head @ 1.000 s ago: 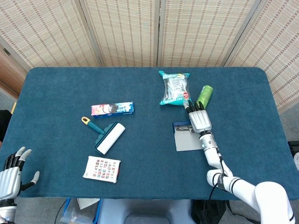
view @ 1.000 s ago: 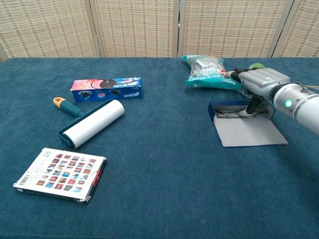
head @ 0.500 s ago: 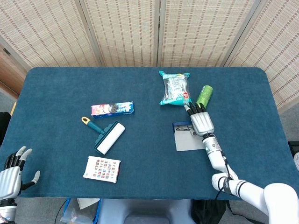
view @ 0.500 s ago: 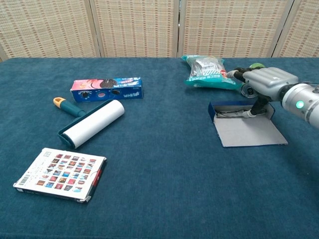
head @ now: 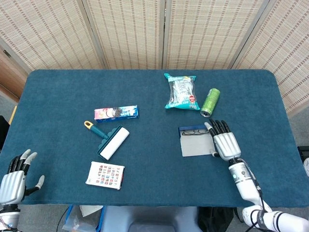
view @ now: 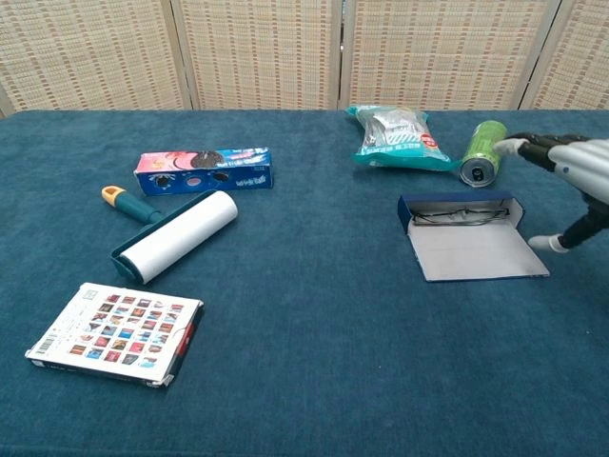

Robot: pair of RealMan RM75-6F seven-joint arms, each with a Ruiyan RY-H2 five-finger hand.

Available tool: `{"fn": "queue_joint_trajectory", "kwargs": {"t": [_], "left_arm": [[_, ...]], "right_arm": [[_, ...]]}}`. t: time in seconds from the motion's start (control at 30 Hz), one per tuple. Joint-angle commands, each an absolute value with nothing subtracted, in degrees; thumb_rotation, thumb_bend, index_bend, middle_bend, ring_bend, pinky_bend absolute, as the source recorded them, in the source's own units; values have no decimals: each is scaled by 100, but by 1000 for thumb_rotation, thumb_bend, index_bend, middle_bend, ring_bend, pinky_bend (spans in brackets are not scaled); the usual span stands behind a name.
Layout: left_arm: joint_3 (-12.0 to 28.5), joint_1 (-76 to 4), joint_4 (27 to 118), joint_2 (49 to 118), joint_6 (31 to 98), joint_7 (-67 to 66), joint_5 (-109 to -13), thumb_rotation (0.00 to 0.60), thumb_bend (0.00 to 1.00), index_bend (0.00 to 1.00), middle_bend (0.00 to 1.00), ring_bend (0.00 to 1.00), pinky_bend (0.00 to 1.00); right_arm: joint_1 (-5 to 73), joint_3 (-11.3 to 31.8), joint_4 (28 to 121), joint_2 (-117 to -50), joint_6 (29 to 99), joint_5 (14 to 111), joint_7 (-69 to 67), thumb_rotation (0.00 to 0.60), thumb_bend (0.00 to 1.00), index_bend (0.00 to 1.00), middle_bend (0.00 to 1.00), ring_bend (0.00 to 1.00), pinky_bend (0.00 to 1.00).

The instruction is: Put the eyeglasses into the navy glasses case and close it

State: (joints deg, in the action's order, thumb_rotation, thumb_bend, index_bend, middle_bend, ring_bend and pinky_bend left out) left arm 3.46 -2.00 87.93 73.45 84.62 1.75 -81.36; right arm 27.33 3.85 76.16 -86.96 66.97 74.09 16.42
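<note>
The navy glasses case (view: 463, 211) (head: 189, 129) lies open right of the table's middle, its grey lid flap (view: 478, 251) (head: 197, 145) folded flat toward the front. The dark-framed eyeglasses (view: 461, 215) (head: 194, 131) lie inside the case's tray. My right hand (head: 225, 141) (view: 574, 176) hovers just right of the case, empty, fingers spread, thumb toward the flap's edge. My left hand (head: 14, 180) stays open, holding nothing, at the front left corner, seen only in the head view.
A green can (view: 482, 165) (head: 210, 101) lies on its side behind the case, a snack bag (view: 398, 138) to its left. On the left half lie a cookie box (view: 203, 170), a lint roller (view: 171, 232) and a printed card pack (view: 116, 332).
My right hand has left the case and drawn back to the right and front, uncovering the glasses in the tray and the green can. The left hand barely shifted.
</note>
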Motion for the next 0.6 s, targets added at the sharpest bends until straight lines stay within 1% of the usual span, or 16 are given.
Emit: {"fn": "queue_joint_trajectory", "kwargs": {"t": [0.03,0.17,0.6], "left_arm": [[336,-213,8806,7345,8437,144,-8136,600,331,127,52,63,0],[328,-233,8833,7358,8429,111,-8162,600,331,143,53,64,0],[315,-219,8868,7350,8432,58,-8118,600,331,143,52,63,0]], "right_arm": [[2616,238,7626,-8675,6728,7523,1632,600,192,0,0,0,1],[2585,209,7450,-8792,6687,7579,1591,600,191,0,0,0,1],[2690,293,6806,-9172,6299,7607,1379,600,192,0,0,0,1]]}}
